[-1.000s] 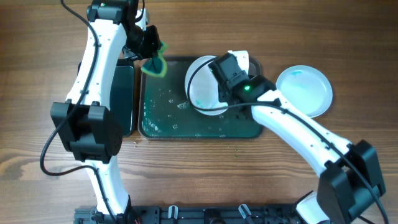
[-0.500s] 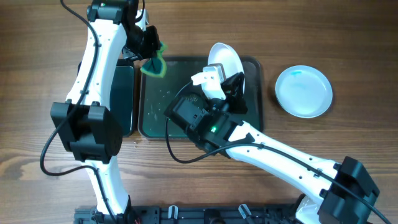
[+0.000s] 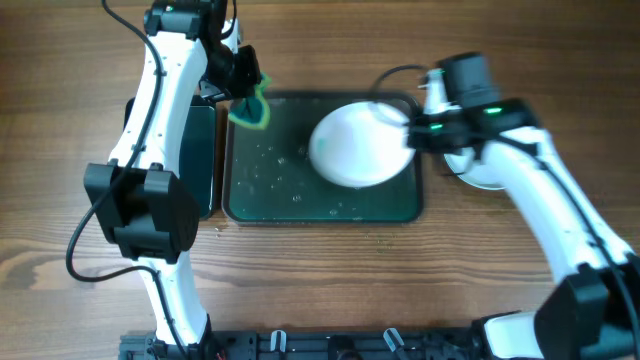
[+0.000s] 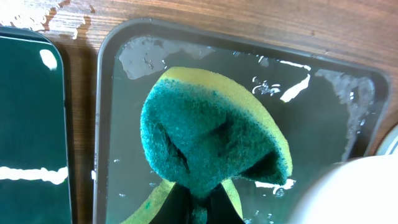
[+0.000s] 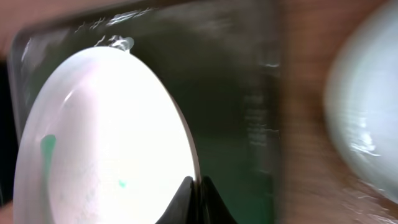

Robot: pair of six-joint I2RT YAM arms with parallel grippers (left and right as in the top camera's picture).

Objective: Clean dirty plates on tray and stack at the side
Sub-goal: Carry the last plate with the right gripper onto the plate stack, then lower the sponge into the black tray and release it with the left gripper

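My left gripper (image 3: 243, 92) is shut on a green and yellow sponge (image 3: 250, 108) over the tray's back left corner; the sponge is in the middle of the left wrist view (image 4: 211, 137). The dark green tray (image 3: 260, 205) is wet. My right gripper (image 3: 408, 128) is shut on the rim of a white plate (image 3: 358, 146) and holds it over the tray's right half. In the right wrist view this plate (image 5: 106, 143) shows teal smears, with the fingers (image 5: 196, 190) pinching its edge. A pale blue plate (image 3: 487, 178) lies on the table right of the tray, mostly under my right arm. No third plate shows.
A second dark green tray lies by the tray's left side, also in the left wrist view (image 4: 31, 124). Water drops lie on the tray floor (image 4: 323, 106). The pale blue plate (image 5: 367, 106) is blurred in the right wrist view.
My right gripper has moved a little to the right, and the white plate has turned from standing on edge to broad-side up. The left arm and sponge have not moved.
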